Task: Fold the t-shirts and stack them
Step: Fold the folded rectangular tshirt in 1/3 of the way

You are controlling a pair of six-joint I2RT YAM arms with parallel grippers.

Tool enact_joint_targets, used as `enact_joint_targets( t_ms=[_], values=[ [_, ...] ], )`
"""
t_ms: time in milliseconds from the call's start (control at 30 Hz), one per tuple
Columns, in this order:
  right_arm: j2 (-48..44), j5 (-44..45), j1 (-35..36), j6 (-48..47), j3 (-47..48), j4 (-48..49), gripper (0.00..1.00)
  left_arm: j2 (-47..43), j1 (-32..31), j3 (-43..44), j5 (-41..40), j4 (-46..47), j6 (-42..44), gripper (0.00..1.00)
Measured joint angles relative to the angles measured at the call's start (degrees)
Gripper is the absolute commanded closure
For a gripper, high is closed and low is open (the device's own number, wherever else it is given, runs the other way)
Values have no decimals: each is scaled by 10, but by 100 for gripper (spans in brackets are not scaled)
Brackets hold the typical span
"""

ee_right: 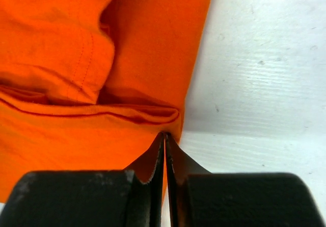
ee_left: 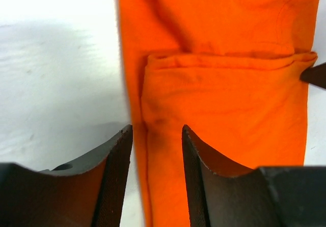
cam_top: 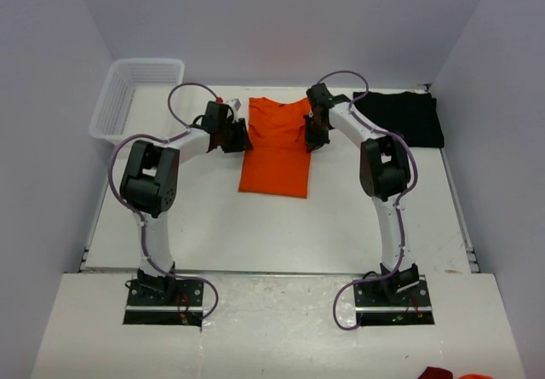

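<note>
The orange t-shirt (cam_top: 275,145) lies flat at the table's middle back, narrowed lengthwise with its sleeves folded in. My left gripper (cam_top: 241,137) is at its left edge. In the left wrist view the gripper (ee_left: 157,130) is open, its jaws either side of the shirt's (ee_left: 224,109) left edge. My right gripper (cam_top: 312,132) is at the shirt's right edge. In the right wrist view it (ee_right: 165,134) is shut on the edge of the orange cloth (ee_right: 76,130). The black t-shirt (cam_top: 400,117) lies folded at the back right, clear of both grippers.
A white mesh basket (cam_top: 128,98) stands at the back left corner. White walls close in the table at the back and sides. Some red and orange cloth (cam_top: 456,374) shows at the bottom right, off the table.
</note>
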Motion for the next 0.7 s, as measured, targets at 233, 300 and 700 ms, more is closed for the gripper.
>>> enact_joint_targets(
  t_ms=[233, 300, 700],
  values=[
    [-156, -2, -1, -29, -136, 52, 50, -146, 7, -64, -39, -33, 8, 51],
    [-232, -9, -1, -23, -199, 67, 47, -193, 7, -77, -49, -36, 4, 49],
    [-464, -162, -1, 69, -632, 250, 44, -322, 7, -351, 52, 33, -69, 47]
  ],
)
